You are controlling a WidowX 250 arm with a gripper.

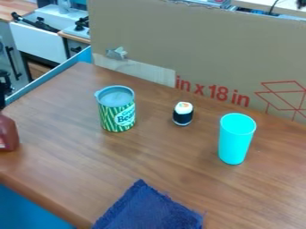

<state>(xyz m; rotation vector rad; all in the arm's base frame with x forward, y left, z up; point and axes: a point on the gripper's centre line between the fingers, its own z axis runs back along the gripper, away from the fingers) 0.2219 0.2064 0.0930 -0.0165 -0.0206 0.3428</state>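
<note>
Part of the black gripper [5, 87] shows at the left edge, just above a dark red bottle [7, 134] that the view's edge cuts off; whether they touch is unclear. Right of these stands a green-and-white striped can [117, 114] with a grey top. A small black and white toy sushi roll [183, 114], with orange on top, sits near the middle. Upright on the right is a tall turquoise cup [234, 141]. A dark blue cloth [149, 210] lies at the front edge of the view.
The brown wooden table [71, 147] carries all these objects. A large cardboard sheet [203, 49] stands along its back edge like a wall. Behind the left side are a white sink unit [39, 42] and a blue rim [48, 78].
</note>
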